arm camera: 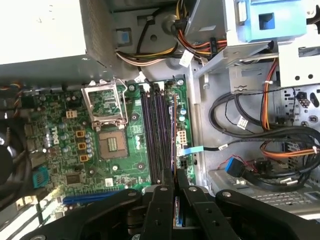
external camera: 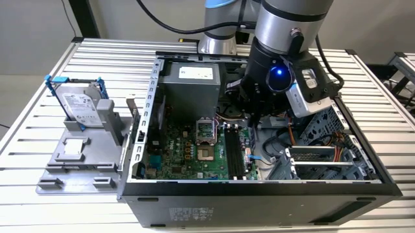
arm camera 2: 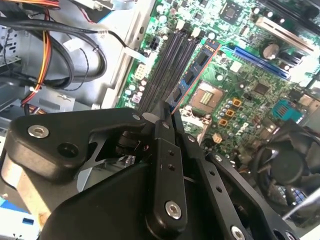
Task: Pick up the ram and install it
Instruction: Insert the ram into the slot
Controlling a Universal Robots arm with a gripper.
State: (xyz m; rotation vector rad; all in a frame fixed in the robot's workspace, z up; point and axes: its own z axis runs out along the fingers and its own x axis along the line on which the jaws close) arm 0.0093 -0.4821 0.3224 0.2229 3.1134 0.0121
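Clamping ram (arm camera 2: 196,69), pincer (arm camera: 174,175) above slots (arm camera: 155,135)

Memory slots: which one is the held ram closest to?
The outermost slot, farthest from the CPU socket: in the first wrist view the ram in the gripper runs along its outer edge.

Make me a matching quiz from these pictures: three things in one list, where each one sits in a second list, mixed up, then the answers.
Things:
1. ram
2. hard drive
3. processor socket

Places:
A. upright in the grey holder outside the computer case
B. on the motherboard, beside the long black slots
C. clamped in the gripper, above the motherboard

Pairs: 1-C, 2-A, 3-B
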